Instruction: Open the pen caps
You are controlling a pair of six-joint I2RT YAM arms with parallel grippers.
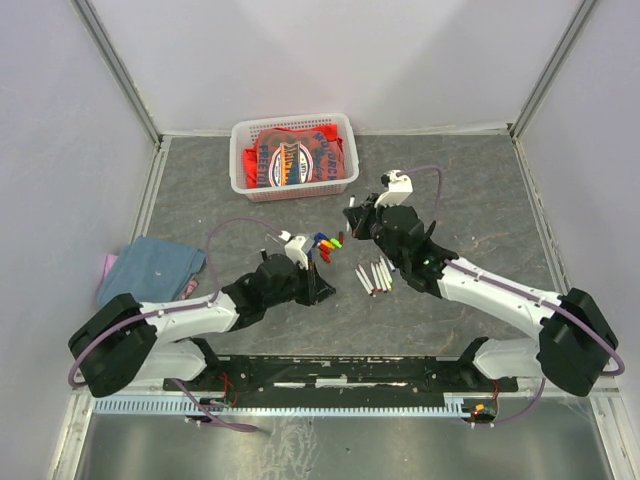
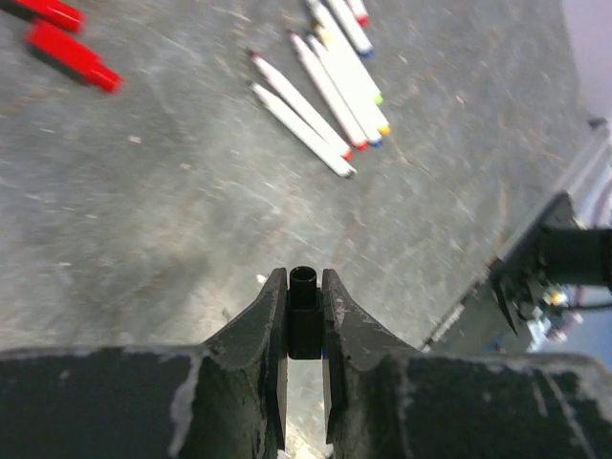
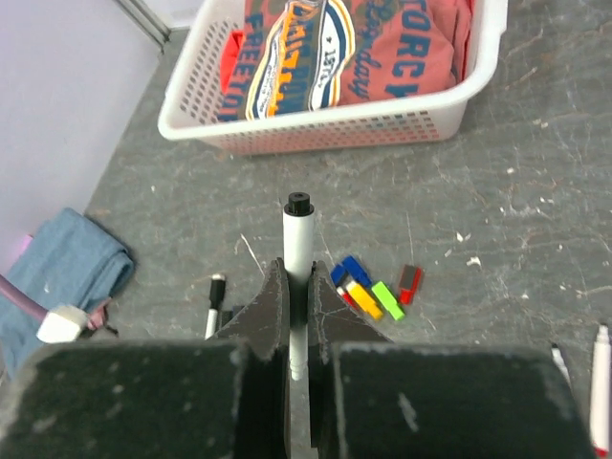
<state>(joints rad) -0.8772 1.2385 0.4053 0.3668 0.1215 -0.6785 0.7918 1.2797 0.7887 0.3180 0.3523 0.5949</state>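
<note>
Cap (image 2: 304,320), black, pinched between left gripper (image 2: 304,279) jaws, base hidden between them; white pen (image 3: 298,229) clamped in right gripper (image 3: 298,274), lower barrel lost behind jaws.

My left arm (image 1: 190,318) and right arm (image 1: 500,292) wore white shells between black joint housings, with a purple cable (image 1: 240,221) looping along each. My fingers (image 2: 253,330) were matte black wedges, scuffed grey.
</note>
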